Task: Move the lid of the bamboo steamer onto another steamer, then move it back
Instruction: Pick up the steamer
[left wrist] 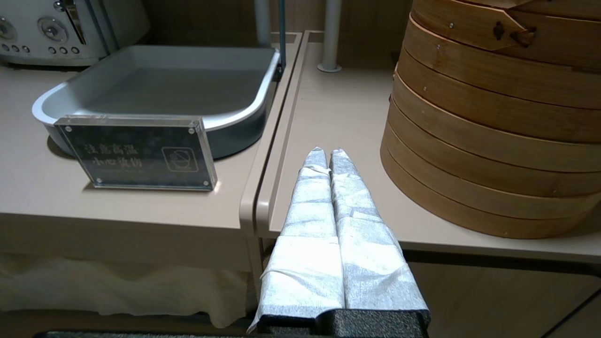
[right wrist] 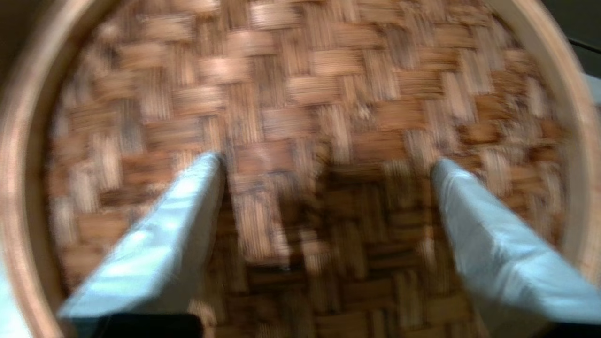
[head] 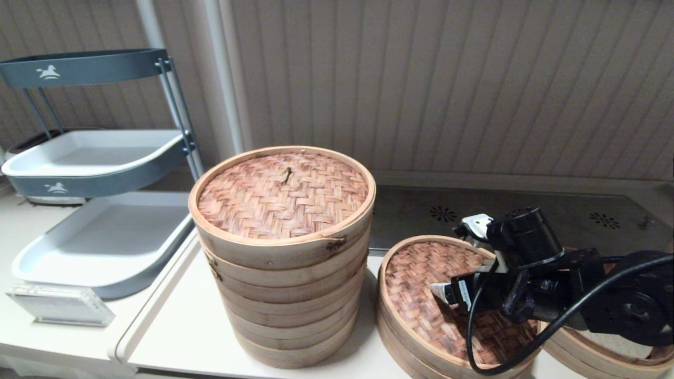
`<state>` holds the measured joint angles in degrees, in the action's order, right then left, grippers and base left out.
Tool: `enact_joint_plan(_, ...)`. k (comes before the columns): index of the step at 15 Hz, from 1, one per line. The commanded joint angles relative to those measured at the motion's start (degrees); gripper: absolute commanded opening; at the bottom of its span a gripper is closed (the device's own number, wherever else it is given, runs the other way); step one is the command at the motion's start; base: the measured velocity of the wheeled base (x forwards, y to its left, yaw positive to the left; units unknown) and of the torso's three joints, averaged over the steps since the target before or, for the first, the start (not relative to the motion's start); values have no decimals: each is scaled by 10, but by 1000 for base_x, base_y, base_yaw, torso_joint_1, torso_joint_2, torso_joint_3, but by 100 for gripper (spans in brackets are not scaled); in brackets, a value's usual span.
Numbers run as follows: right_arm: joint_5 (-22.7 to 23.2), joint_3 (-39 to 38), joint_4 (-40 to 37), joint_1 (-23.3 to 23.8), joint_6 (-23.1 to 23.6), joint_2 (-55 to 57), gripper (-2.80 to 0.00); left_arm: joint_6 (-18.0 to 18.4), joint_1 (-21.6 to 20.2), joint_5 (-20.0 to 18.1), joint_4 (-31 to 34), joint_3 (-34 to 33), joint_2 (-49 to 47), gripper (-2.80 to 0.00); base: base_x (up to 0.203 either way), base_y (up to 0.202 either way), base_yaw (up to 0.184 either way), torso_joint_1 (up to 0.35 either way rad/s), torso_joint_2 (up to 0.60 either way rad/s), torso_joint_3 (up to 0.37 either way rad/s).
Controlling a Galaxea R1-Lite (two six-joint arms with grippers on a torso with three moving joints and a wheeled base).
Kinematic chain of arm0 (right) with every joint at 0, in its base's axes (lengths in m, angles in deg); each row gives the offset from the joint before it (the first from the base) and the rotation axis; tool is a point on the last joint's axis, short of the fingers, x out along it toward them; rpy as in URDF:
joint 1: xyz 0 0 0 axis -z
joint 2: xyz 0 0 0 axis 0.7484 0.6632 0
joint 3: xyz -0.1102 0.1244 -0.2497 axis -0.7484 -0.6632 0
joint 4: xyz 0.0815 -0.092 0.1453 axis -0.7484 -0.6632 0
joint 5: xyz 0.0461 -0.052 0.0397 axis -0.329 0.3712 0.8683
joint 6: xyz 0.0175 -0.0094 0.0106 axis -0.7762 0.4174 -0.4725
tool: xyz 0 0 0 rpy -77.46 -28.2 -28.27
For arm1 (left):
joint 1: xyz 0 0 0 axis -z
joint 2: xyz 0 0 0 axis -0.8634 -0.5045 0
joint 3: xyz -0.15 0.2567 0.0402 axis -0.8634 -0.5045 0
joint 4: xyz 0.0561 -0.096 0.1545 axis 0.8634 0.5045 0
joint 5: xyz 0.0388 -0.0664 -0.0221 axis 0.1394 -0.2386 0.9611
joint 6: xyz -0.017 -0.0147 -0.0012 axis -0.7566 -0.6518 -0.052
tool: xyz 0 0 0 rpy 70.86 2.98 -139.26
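The bamboo steamer lid (head: 416, 284), brown weave with dark patches and a pale rim, lies on a shallow basket (head: 392, 337) right of the tall stack. My right gripper (head: 457, 258) hovers just above the lid with its fingers spread wide and nothing between them. In the right wrist view the lid (right wrist: 310, 94) fills the picture beneath the open right gripper (right wrist: 326, 159). Another steamer (head: 571, 350) with a beige cloth liner shows at the far right, mostly hidden behind the right arm. My left gripper (left wrist: 327, 151) is parked, shut and empty, over the table's front edge.
The tall pale steamer stack (head: 284, 252) with its reddish-tan lid (head: 281, 192) stands mid-table, close to the left gripper's right side (left wrist: 493, 117). A grey tray rack (head: 105, 237), an acrylic sign (left wrist: 136, 152) and a toaster (left wrist: 61, 28) occupy the left table.
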<state>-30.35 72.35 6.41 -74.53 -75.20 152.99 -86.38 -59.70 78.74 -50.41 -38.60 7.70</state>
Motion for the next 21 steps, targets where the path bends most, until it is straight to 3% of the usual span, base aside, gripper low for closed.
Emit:
enact_joint_plan(1,0,-7,1,-1,0,2,-280,0,0,0,0,-14,1,-280,0,0,0,0,0,0)
enact_joint_plan(21,-2,-3,1,9,-15,-50,-280,0,-1,0,0,-14,1,-280,0,0,0,0,0,0)
